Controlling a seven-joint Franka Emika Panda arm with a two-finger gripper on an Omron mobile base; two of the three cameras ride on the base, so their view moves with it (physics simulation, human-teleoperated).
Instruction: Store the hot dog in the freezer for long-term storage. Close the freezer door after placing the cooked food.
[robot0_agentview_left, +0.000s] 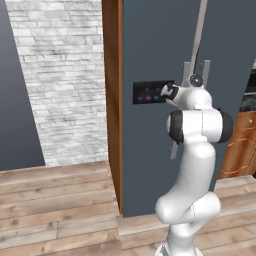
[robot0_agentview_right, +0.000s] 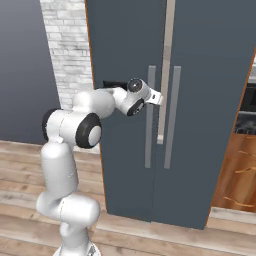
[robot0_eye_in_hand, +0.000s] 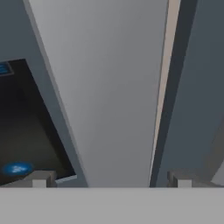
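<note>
The claw (robot0_eye_in_hand: 109, 180) stands wide and holds nothing; its two fingertips (robot0_eye_in_hand: 40, 178) sit one on each side of the handle (robot0_eye_in_hand: 105, 87) of the freezer door (robot0_agentview_left: 150, 165), the pale bar running lengthwise straight ahead, so I judge that closing on it is the coming move. The handle's long axis is vertical, along the inner edge of the door, just beside the black control panel (robot0_agentview_left: 152, 92). The freezer (robot0_agentview_right: 210, 75) looks shut, with a thin dark seam between its two doors. Wooden floor (robot0_agentview_left: 55, 210) and a white brick wall (robot0_agentview_left: 60, 75) lie to the left.
</note>
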